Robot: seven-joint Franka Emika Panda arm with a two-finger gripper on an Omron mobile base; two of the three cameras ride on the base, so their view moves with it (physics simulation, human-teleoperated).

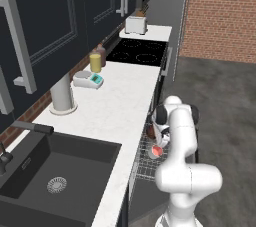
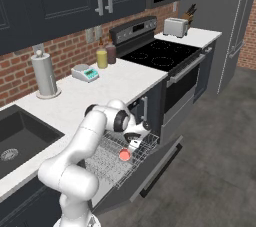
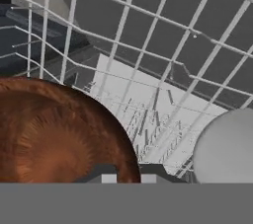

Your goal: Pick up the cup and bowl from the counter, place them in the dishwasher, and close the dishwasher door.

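Reaching low over the dishwasher's [image 2: 150,166] pulled-out wire rack [image 2: 112,158], where the cup [image 2: 125,155] already lies, the gripper [image 1: 156,132] pinches the bowl [image 3: 54,134] by its rim, apparently so it can be lowered alongside.

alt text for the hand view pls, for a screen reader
A reddish-brown bowl fills the lower left, seen close from above, over the grey wire rack of the dishwasher. A pale rounded cup shows at the lower right, and the dark fingers rise at the bottom.
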